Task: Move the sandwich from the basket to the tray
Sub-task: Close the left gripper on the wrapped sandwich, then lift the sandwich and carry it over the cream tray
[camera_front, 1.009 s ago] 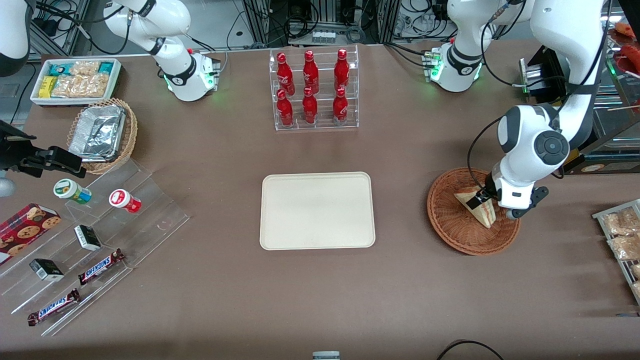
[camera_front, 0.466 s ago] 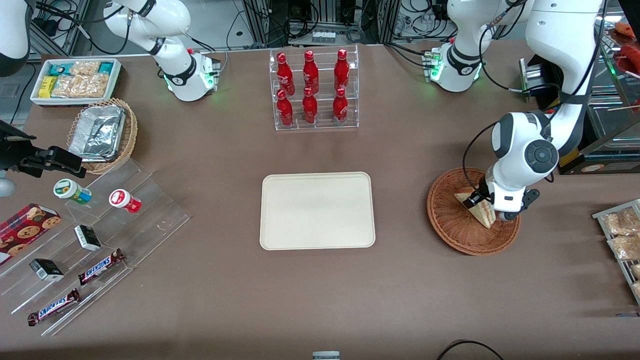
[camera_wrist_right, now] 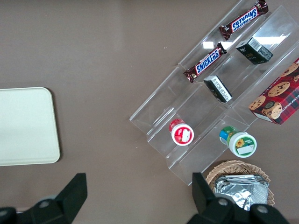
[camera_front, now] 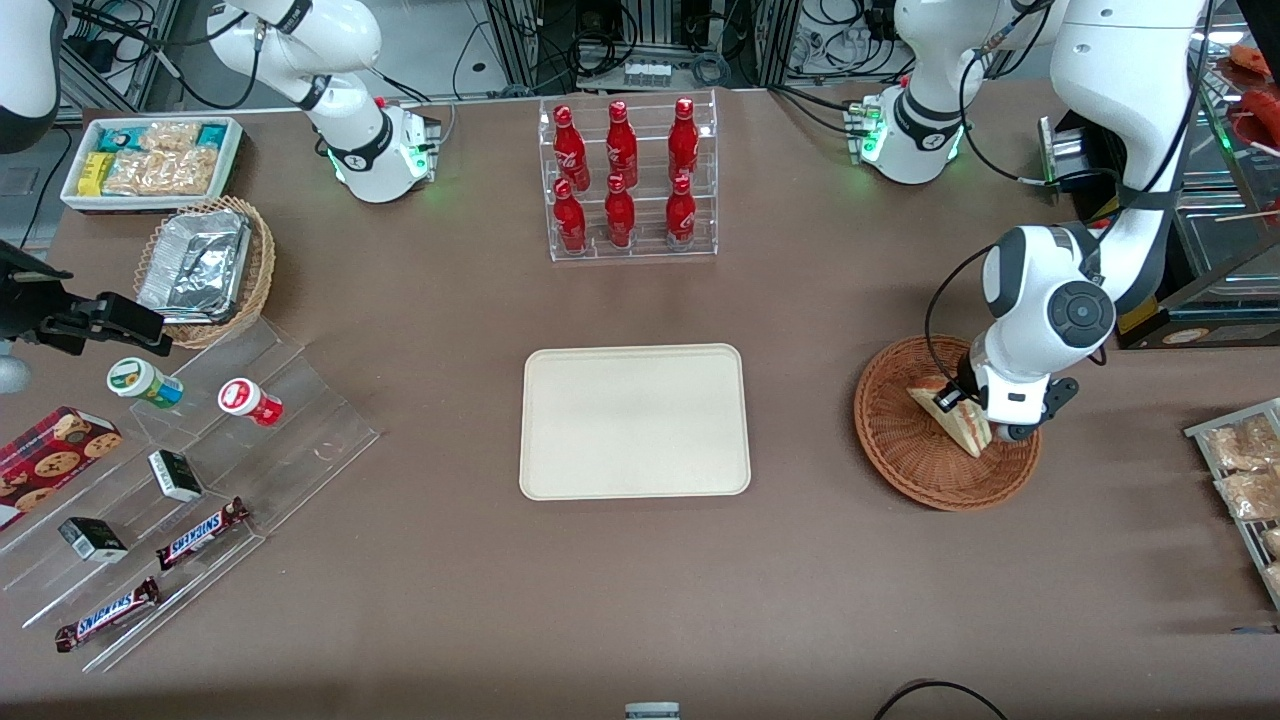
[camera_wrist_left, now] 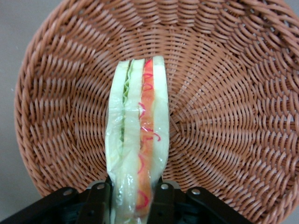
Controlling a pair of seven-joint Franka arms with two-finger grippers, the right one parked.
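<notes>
The sandwich (camera_front: 950, 415) is a clear-wrapped wedge of pale bread with red and green filling. It sits in the reddish-brown wicker basket (camera_front: 900, 445) toward the working arm's end of the table. My left gripper (camera_front: 958, 408) is down in the basket, shut on the sandwich. In the left wrist view the two black fingers (camera_wrist_left: 99, 200) press on both faces of the sandwich (camera_wrist_left: 138, 135), with the basket's (camera_wrist_left: 224, 116) weave under it. The cream tray (camera_front: 634, 421) lies at the table's middle and also shows in the right wrist view (camera_wrist_right: 25, 126).
A clear rack of red bottles (camera_front: 626, 180) stands farther from the camera than the tray. A wire rack of snack packets (camera_front: 1245, 470) lies beside the basket at the table's edge. A clear stepped stand (camera_front: 190, 470) with snacks and a foil-container basket (camera_front: 205, 268) lie toward the parked arm's end.
The left arm's wrist shifted a little toward the tray and away from the camera one second ago. The gripper then closed on the sandwich, which tilted up slightly.
</notes>
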